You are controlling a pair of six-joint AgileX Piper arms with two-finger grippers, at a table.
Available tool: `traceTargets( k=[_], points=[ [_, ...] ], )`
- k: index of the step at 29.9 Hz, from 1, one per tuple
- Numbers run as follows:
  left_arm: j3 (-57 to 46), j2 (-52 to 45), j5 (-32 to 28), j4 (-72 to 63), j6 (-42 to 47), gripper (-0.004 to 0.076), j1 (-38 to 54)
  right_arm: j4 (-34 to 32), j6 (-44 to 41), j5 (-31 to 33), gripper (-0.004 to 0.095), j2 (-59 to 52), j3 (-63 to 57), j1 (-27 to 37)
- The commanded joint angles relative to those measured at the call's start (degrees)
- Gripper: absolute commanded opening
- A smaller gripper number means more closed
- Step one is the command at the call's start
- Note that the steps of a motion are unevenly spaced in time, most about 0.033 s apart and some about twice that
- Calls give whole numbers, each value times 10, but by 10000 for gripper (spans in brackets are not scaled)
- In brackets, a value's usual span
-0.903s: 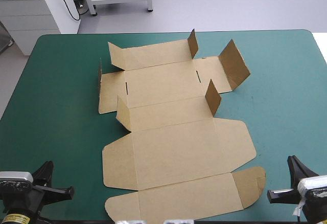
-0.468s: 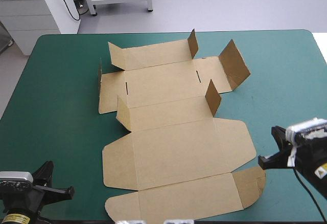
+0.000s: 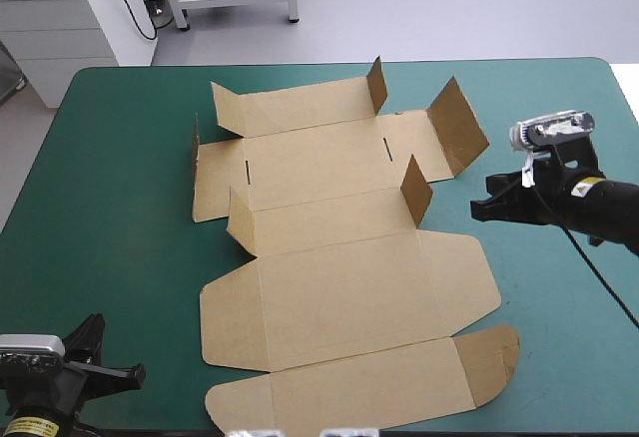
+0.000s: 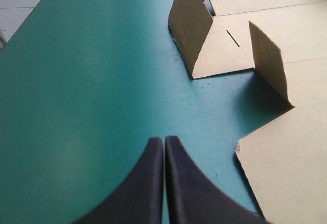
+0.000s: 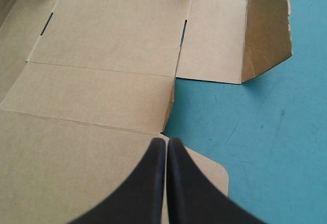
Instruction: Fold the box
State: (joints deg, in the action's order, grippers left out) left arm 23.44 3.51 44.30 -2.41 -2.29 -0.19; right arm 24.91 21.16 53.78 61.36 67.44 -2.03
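Note:
The brown box (image 3: 339, 257) lies as a cut sheet in the middle of the table, with most panels flat. Small side flaps stand up at its far half, the largest at the far right (image 3: 457, 126). My right gripper (image 3: 479, 208) is shut and empty. It hovers beside the box's right edge, level with the short upright flap (image 3: 415, 190). In the right wrist view its tips (image 5: 166, 141) point over a rounded flap (image 5: 204, 170) and the raised flap (image 5: 265, 29) stands ahead. My left gripper (image 3: 138, 371) rests shut at the near left corner, with the box (image 4: 286, 168) to its right.
The teal-green cover (image 3: 110, 218) runs in broad strips on both sides of the sheet. The box's near flap (image 3: 349, 392) reaches almost to the table's front edge.
My right arm has swung from the near right corner away from the front edge and in toward the box's right side. The left arm and the box have not moved.

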Motion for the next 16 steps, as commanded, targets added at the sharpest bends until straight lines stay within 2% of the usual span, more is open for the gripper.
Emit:
traceTargets(
  k=[1,5,13,16],
  points=[
    [13,7,-44,-4,1,-8,-3,15,2,-15,2,45,44,-3],
    [13,7,-44,-4,1,-8,-3,3,5,-13,3,99,73,-14],
    [13,7,-44,-4,1,-8,-3,-163,-104,-16,1,208,146,-129],
    [13,7,-44,-4,1,-8,-3,-182,-112,-14,1,245,169,-145]
  ],
)
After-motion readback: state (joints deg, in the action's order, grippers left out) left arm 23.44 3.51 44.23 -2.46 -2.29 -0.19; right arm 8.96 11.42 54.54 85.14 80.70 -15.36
